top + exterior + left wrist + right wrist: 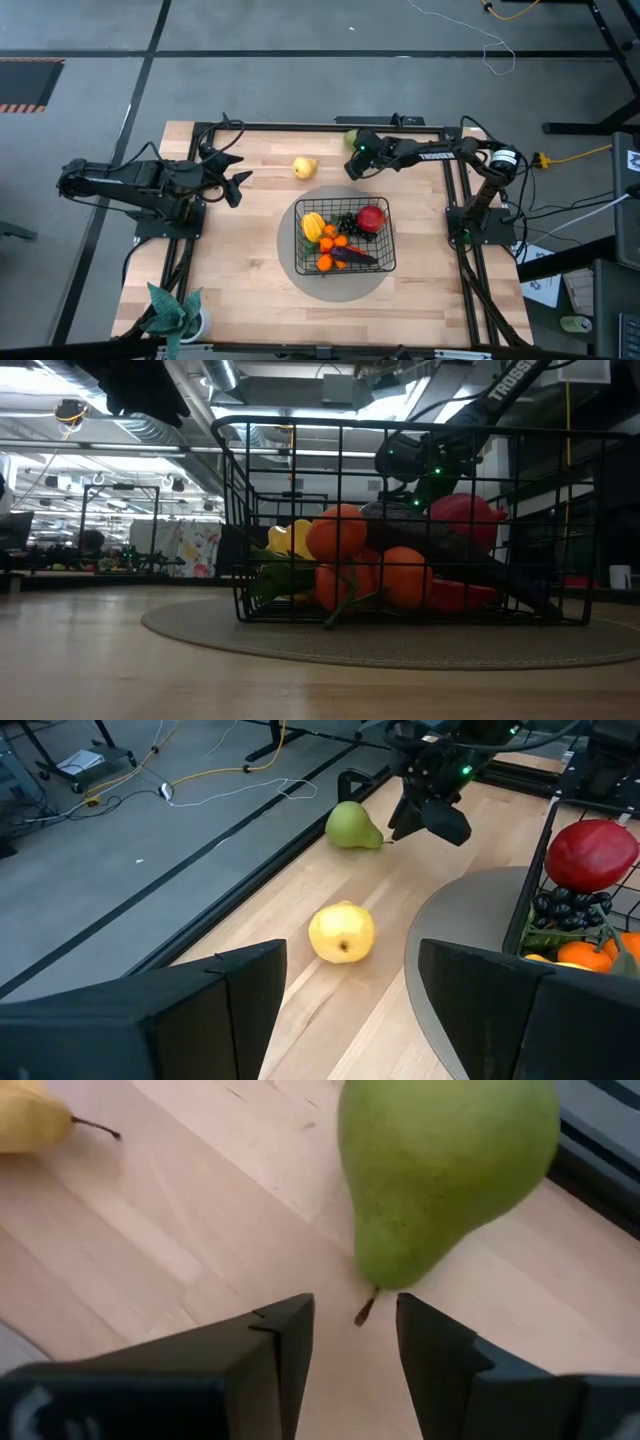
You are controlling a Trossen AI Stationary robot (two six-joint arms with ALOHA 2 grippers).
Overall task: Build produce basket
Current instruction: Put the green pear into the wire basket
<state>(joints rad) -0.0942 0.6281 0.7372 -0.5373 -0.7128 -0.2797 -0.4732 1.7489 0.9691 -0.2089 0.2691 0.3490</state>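
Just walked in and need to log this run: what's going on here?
The robot is filling the basket with toy produce; most of it is already inside. Two pieces remain on the table: a green pear near the far edge and a yellow pear nearer the middle. The right gripper is at the green pear, fingers open and facing its stem end, not gripping it. The left gripper waits open at the table's left side, facing the yellow pear.
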